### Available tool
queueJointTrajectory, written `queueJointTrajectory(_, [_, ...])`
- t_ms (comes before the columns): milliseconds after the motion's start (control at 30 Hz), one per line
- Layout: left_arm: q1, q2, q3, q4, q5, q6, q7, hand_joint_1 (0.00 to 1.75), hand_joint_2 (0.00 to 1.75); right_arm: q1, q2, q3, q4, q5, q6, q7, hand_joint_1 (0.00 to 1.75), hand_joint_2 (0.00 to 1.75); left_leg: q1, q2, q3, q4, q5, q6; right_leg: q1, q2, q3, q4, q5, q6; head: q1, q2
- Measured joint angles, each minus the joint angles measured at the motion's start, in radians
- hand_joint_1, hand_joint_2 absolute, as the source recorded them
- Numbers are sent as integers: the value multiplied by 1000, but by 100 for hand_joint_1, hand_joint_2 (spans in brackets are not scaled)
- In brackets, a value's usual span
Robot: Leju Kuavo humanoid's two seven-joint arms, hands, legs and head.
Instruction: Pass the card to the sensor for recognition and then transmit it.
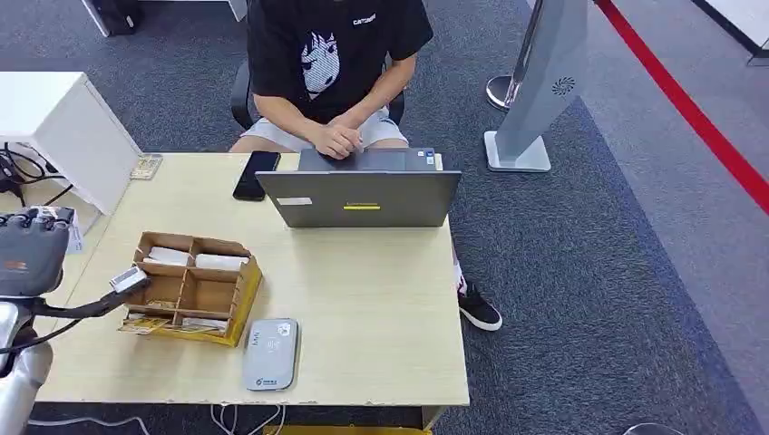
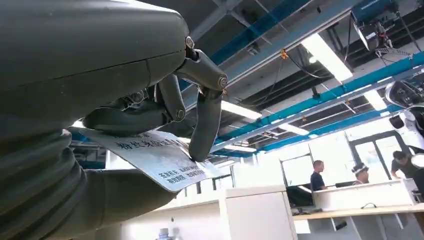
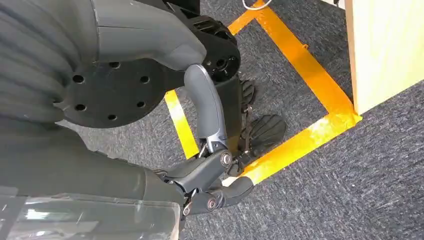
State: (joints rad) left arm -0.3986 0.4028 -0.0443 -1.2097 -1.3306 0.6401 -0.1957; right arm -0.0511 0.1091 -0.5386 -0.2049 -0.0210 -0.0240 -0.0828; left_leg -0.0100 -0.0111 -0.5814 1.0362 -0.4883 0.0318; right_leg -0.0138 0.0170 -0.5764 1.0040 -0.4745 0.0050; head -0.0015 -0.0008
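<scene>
Card (image 2: 160,157) being pinched in left hand (image 2: 150,107) fingers (image 2: 205,125); sensor (image 1: 270,354) lying beyond them, wanting a flat, level pass.

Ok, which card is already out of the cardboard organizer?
The white printed card pinched in the left hand, held beside the cardboard organizer. The other cards lie inside its compartments.

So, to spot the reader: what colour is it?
Light grey reader, clearest in the head view.
</scene>
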Motion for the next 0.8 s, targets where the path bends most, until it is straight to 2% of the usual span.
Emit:
queueJointTrajectory(267, [27, -43, -20, -13, -4, -5, -22, 175, 175, 0, 0, 0, 0, 0, 0, 0, 0, 175, 0, -1, 0, 0, 0, 0, 0, 0, 0, 0, 0, 0, 0, 0])
queueJointTrajectory(433, [64, -94, -102, -61, -44, -45, -40, 175, 175, 0, 0, -2, 0, 2, 0, 0, 0, 175, -1, 0, 0, 0, 0, 0, 0, 0, 0, 0, 0, 0, 0, 0])
queueJointTrajectory(533, [80, -109, -175, -82, -61, -60, -43, 175, 175, -2, 0, -3, 0, 3, 0, -1, 0, 175, -1, 0, 0, 0, 0, 0, -1, 0, 0, 0, 0, 0, 0, 0])
queueJointTrajectory(667, [84, -121, -219, -102, -67, -61, -43, 175, 175, 0, 0, -5, 0, 3, 1, -2, 0, 175, -1, 0, 0, 0, 0, 0, 0, 0, 0, 0, 0, 0, 0, 0])
queueJointTrajectory(800, [106, -137, -257, -167, -26, -55, -56, 175, 175, 0, 0, -10, 0, 3, 0, -3, 0, 175, 0, 0, 0, 0, 0, 0, 0, 0, 0, 0, 0, 0, 0, 0])
